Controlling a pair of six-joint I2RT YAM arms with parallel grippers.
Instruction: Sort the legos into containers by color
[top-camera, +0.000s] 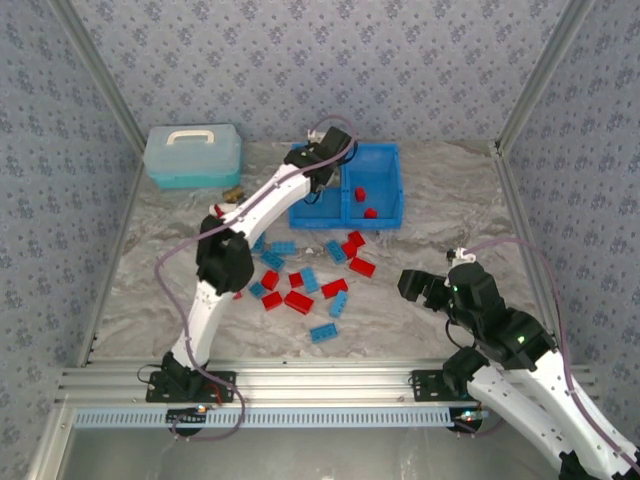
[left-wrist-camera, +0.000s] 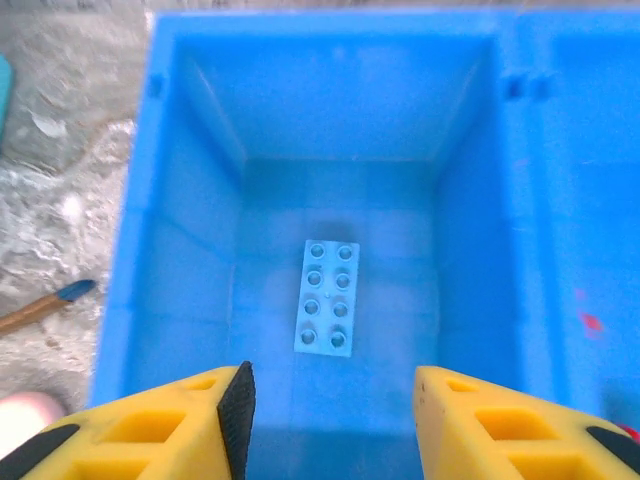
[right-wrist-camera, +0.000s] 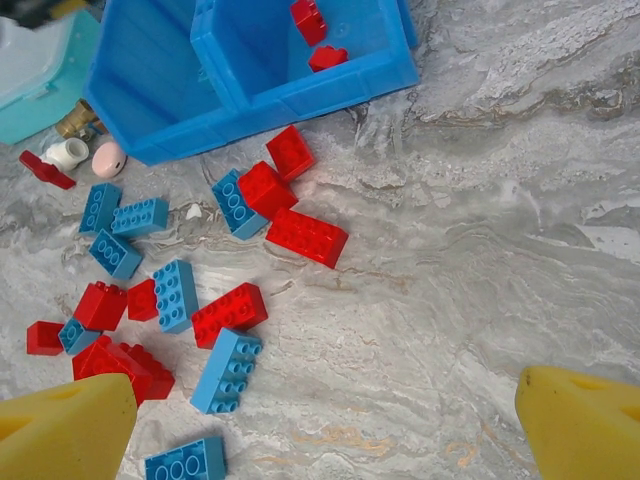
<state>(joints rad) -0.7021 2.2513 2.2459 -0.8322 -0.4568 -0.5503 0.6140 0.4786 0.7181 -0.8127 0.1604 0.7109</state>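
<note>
Bright-blue open-top plastic bin (top-camera: 380, 150), split by a centre wall into two square compartments, sits at the far middle of a grey marbled tabletop (top-camera: 450, 200). The left arm reaches over the bin's left compartment, and the left tool (top-camera: 322, 165) (left-wrist-camera: 335, 385) hangs above it with its yellow fingers (left-wrist-camera: 180, 425) apart, gripping nothing. Directly below, one mid-blue studded plastic brick (left-wrist-camera: 327, 297) lies flat, studs up, on that compartment's floor. Two bright red bricks (top-camera: 361, 193) lie in the right compartment. Loose red and blue bricks (top-camera: 298, 301) are scattered on the tabletop just in front of the bin. The right tool (top-camera: 415, 285) (right-wrist-camera: 325, 420) hovers over bare tabletop at the near right, jaws wide apart and empty. A pale blue lidded box with a white handle (top-camera: 192, 155) stands at the far left.
</note>
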